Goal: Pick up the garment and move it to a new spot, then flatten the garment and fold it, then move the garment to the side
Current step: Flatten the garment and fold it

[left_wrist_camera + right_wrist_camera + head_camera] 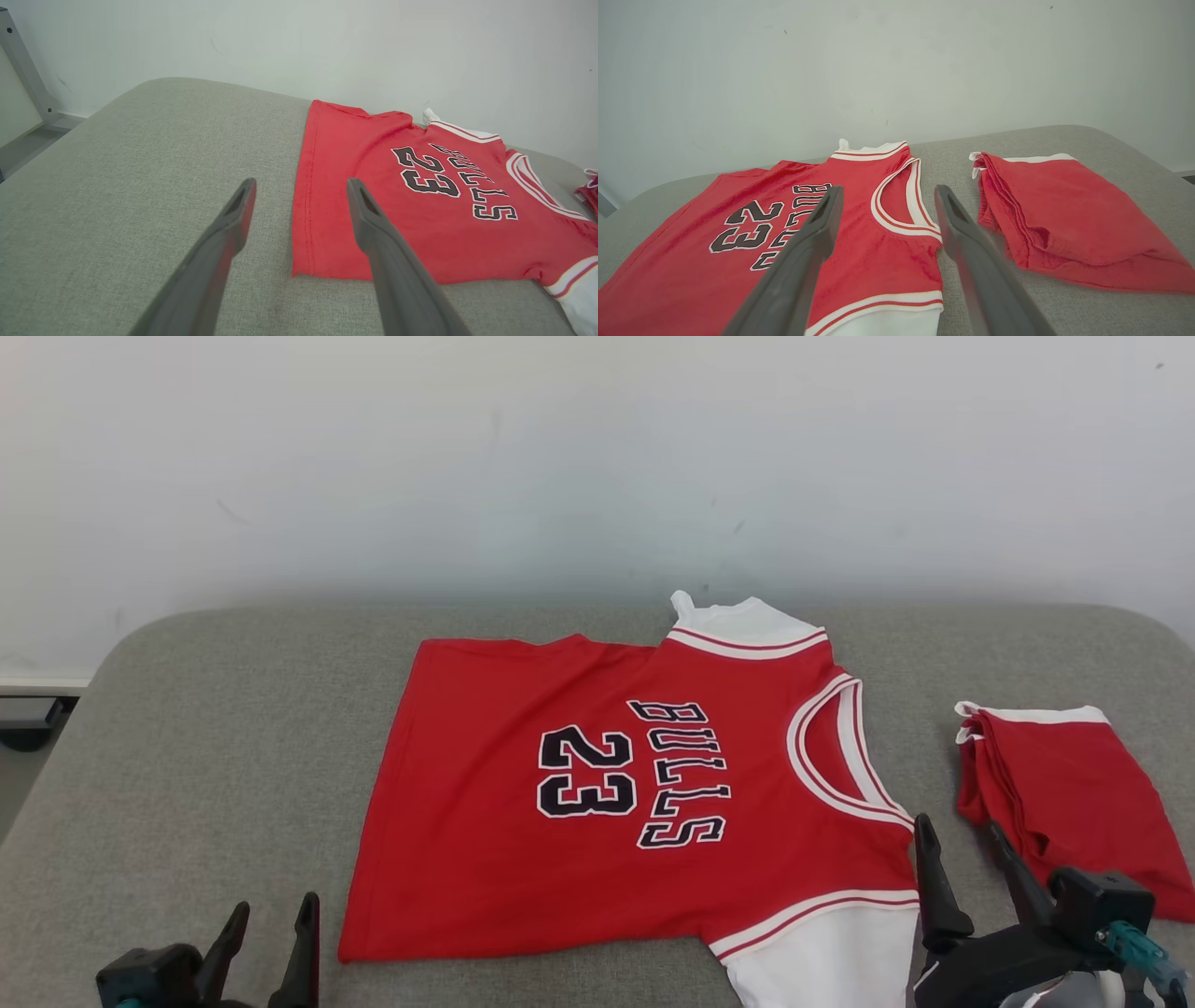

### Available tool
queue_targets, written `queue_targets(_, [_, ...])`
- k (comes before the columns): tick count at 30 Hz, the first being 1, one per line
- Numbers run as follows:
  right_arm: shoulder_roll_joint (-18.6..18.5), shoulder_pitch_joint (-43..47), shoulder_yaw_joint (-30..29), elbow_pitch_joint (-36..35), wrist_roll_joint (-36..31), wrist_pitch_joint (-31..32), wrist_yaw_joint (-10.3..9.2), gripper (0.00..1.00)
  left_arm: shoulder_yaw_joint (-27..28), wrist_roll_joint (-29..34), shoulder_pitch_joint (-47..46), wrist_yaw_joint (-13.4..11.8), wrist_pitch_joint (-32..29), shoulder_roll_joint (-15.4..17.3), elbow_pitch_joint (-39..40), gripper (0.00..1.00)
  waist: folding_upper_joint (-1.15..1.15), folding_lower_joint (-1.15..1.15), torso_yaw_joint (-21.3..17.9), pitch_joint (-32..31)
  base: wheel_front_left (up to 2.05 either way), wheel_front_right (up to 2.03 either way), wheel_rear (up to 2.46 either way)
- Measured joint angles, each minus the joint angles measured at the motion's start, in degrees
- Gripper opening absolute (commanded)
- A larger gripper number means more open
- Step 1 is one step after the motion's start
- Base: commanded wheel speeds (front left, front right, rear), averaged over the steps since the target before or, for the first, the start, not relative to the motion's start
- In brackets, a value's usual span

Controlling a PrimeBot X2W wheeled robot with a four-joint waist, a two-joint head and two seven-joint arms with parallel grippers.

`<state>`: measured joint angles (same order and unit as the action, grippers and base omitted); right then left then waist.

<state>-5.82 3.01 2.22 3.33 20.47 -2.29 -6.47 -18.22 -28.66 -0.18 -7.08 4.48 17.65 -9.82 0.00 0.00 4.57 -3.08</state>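
Observation:
The garment [597, 803] is a red sleeveless jersey with white trim and "BULLS 23" in black. It lies spread flat on the grey padded table [215, 737], neck toward the right and hem toward the left. My left gripper [276, 903] is open near the table's front, just left of the jersey's hem corner. In the left wrist view the left gripper [301, 184] hovers over the hem edge of the jersey [420, 210], holding nothing. My right gripper [960, 825] is open beside the neck opening, over the jersey's near shoulder [887, 252], and is also empty.
A second red garment [1074, 793], folded with a white band, lies at the table's right end, close to my right gripper. A pale wall runs behind the table. A metal frame [23, 70] stands off the table's left side. Bare grey padding lies left of the jersey.

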Motion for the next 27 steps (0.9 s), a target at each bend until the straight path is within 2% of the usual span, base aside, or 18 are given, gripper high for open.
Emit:
queue_targets(17, [-0.4, -0.1, 0.4, 1.1, -0.5, -1.2, 0.53, 1.00, 0.5, 2.0, -0.1, 0.0, -4.9, -0.9, 1.0, 1.00, 0.01, 0.00, 0.3, 1.7, 0.00, 0.00, 0.00])
queue_targets(27, [-0.6, 2.0, 1.5, 5.1, -0.3, 9.3, 0.34, 1.00, -3.3, 2.6, -3.0, 0.0, -11.6, -1.7, -4.4, 1.00, 0.01, 0.00, 0.8, 2.3, 0.00, 0.00, 0.00])
